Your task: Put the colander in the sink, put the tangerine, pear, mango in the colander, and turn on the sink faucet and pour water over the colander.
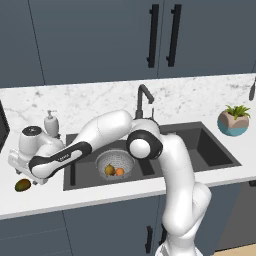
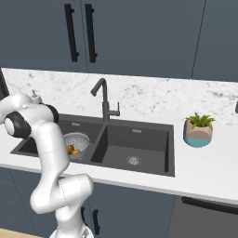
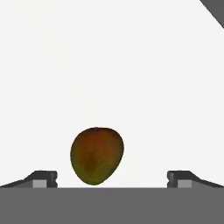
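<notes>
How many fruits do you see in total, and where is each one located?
3. The pear and the tangerine lie side by side in the colander in the sink. The mango lies on the counter left of the sink. Others may be hidden behind the arm.

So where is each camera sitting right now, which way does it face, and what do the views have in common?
Left base view: behind the arm to its left, facing the sink; the arm bends left, end effector above the mango on the counter.
Right base view: behind to the right, facing the sink and sink faucet; elbow and upper arm show at left.
Hand view: on the hand, looking down at the mango between the open fingertips.
Shared: both base views show the colander holding the tangerine and pear.
</notes>
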